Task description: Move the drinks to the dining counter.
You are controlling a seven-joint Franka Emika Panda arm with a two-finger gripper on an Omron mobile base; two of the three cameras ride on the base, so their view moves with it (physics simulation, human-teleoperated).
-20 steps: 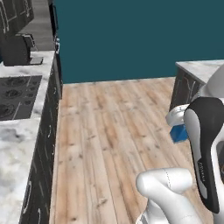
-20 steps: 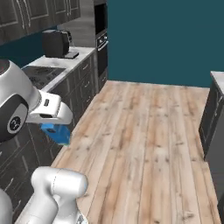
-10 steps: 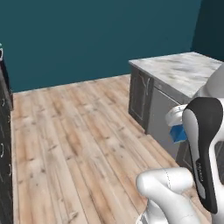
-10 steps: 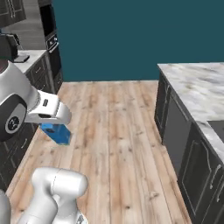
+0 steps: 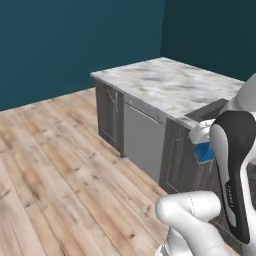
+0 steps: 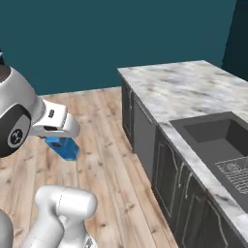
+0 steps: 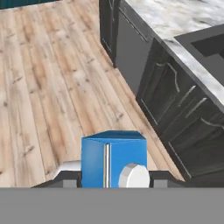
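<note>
A: What has the gripper got?
B: It is clamped on the blue carton — low centre of the hand view, white cap facing the camera, a dark finger on each side.
A: And in the base views?
B: The carton hangs under the white hand at centre left of the right base view, above the wooden floor. The marble worktop with its dark sink fills the right half — well apart from the carton.
</note>
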